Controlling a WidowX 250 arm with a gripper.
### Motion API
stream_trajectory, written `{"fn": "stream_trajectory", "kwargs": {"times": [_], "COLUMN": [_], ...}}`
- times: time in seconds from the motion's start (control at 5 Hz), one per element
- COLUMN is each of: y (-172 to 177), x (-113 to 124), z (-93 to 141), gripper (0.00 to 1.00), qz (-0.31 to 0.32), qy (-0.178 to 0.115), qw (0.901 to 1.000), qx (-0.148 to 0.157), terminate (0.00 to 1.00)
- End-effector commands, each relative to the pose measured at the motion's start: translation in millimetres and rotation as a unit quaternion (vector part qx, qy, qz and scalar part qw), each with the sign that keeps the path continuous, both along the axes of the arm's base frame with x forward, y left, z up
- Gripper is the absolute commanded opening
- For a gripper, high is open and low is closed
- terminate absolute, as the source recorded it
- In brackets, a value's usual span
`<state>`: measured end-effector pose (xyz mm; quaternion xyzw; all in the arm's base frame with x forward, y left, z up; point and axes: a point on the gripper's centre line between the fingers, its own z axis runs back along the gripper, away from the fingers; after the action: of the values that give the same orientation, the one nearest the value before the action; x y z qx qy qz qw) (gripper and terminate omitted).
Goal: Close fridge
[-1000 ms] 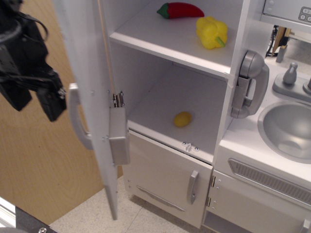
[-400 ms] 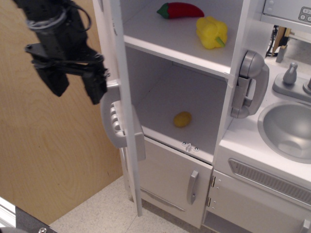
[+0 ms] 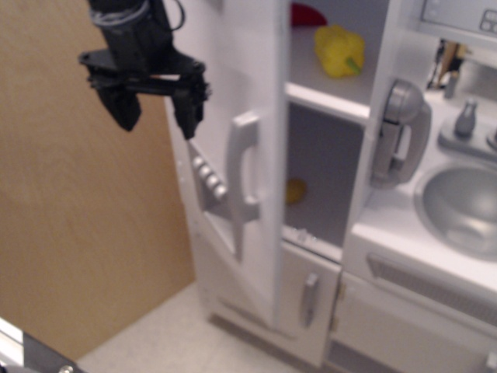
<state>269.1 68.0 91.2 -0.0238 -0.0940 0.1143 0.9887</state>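
Observation:
The white fridge (image 3: 326, 101) stands at centre. Its large door (image 3: 241, 93) is swung about half shut, leaving a gap on the right. The door's grey handle (image 3: 242, 183) and the button recess (image 3: 208, 180) face me. My black gripper (image 3: 155, 113) is open and empty, with its right finger (image 3: 186, 109) against the door's outer face, left of the handle. Through the gap I see a yellow pepper (image 3: 339, 48), a bit of a red pepper (image 3: 307, 14) and a small yellow fruit (image 3: 295, 190) on the shelves.
A smaller lower door with a short grey handle (image 3: 309, 299) sits below. A grey toy phone (image 3: 400, 132) hangs on the fridge's right post. The sink (image 3: 462, 210) with its tap (image 3: 466, 120) is at the right. A wooden panel (image 3: 78, 233) stands at the left.
My gripper has moved right, and the large door has swung from wide open to about half shut. Its outer face with handle and buttons now shows.

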Motion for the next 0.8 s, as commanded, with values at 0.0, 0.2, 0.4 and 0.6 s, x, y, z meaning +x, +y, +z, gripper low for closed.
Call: {"fn": "stream_trajectory", "kwargs": {"times": [0.0, 0.2, 0.4, 0.6], "y": [-9.4, -12.3, -15.6, -19.2], "x": [36.7, 51.3, 66.3, 83.8], "z": [7.6, 6.4, 4.4, 6.1], "gripper": [1.00, 1.00, 1.00, 1.00], "qz": [0.024, 0.038, 0.053, 0.070], "qy": [-0.012, -0.015, -0.023, -0.042], "qw": [0.9996, 0.9992, 0.9983, 0.9966], "qx": [0.004, 0.005, 0.010, 0.016], "terminate": [0.00, 0.00, 0.00, 0.00]}}
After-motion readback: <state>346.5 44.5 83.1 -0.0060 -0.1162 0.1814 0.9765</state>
